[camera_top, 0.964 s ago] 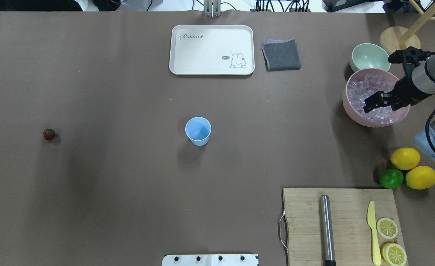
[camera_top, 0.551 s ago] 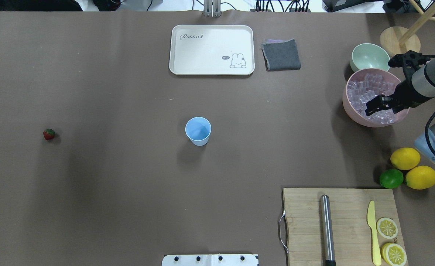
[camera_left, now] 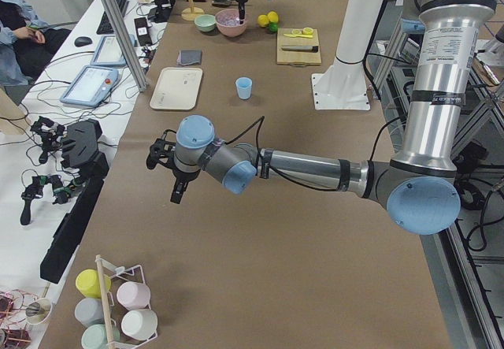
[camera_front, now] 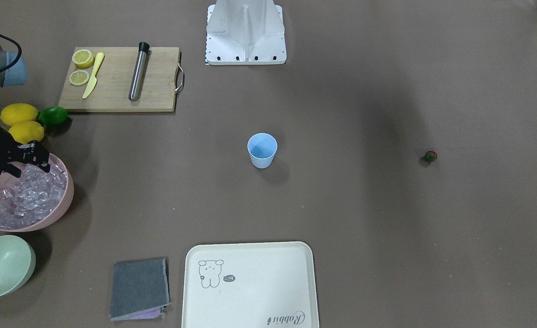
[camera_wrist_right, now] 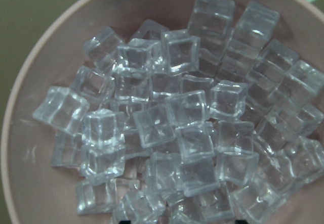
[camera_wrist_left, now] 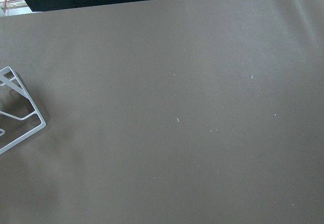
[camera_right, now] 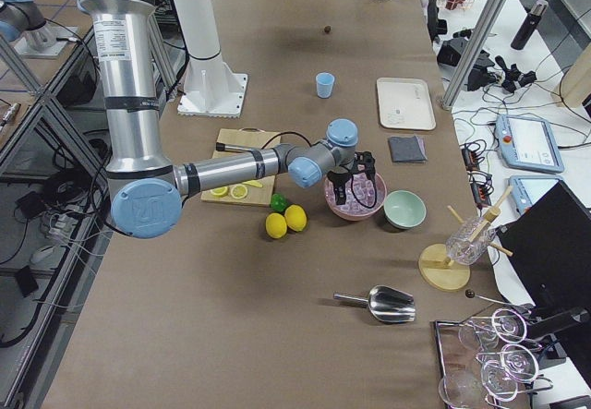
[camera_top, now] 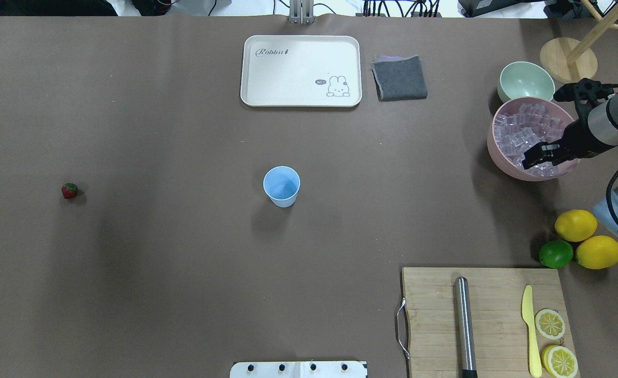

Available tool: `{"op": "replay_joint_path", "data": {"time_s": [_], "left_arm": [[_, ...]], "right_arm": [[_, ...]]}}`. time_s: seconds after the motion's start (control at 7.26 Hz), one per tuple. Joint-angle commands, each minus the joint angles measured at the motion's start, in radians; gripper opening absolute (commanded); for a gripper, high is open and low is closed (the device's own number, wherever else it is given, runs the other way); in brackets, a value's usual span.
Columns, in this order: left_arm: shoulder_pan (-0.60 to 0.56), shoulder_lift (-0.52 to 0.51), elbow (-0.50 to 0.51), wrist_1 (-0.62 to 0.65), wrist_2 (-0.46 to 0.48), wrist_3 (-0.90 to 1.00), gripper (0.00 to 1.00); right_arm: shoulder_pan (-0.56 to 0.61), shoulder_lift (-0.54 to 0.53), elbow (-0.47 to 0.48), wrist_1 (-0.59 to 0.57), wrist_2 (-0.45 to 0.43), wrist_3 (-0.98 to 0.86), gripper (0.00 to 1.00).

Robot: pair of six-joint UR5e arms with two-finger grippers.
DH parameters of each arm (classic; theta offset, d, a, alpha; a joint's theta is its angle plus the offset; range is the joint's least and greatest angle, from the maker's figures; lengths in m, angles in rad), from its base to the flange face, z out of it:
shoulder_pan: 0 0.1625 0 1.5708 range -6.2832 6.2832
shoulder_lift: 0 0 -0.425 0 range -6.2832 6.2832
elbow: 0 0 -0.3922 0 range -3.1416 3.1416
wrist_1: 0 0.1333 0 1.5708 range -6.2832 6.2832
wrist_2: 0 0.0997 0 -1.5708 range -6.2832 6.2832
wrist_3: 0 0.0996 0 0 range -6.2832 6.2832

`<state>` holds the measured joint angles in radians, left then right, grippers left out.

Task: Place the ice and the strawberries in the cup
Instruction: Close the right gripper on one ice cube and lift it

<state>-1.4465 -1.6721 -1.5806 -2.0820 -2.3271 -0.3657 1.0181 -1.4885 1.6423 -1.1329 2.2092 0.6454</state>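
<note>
The ice (camera_top: 521, 134) is a pile of clear cubes in a pink bowl (camera_top: 498, 157) at the far right, and it fills the right wrist view (camera_wrist_right: 167, 123). My right gripper (camera_top: 541, 154) hangs over the near side of the bowl, just above the cubes (camera_front: 22, 196), open and empty. The light blue cup (camera_top: 281, 185) stands upright mid-table, also in the front view (camera_front: 262, 149). The strawberry (camera_top: 69, 190) lies alone far left. My left gripper (camera_left: 175, 198) shows only in the left side view, beyond the table's left end; it is open and empty.
A pale green bowl (camera_top: 525, 80) sits behind the pink bowl. Two lemons (camera_top: 575, 224) and a lime (camera_top: 555, 253) lie in front of it. A cutting board (camera_top: 435, 320) with a metal rod, knife and lemon halves is front right. A white tray (camera_top: 301, 71) and grey cloth (camera_top: 399, 77) are at the back.
My right gripper has moved a little right and toward the near rim of the pink bowl, lower over the ice. The cup and strawberry have not moved.
</note>
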Motion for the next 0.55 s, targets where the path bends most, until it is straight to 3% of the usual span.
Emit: {"op": "replay_joint_path", "data": {"time_s": [0.0,0.41], "left_arm": [[0.000,0.002,-0.001,-0.001,0.000,0.001,0.97],[0.000,0.011,-0.001,-0.004,0.000,0.001,0.97]], "right_arm": [[0.000,-0.003,0.007,0.004,0.001,0.000,0.46],[0.002,-0.001,0.014,0.004,0.001,-0.001,0.38]]}}
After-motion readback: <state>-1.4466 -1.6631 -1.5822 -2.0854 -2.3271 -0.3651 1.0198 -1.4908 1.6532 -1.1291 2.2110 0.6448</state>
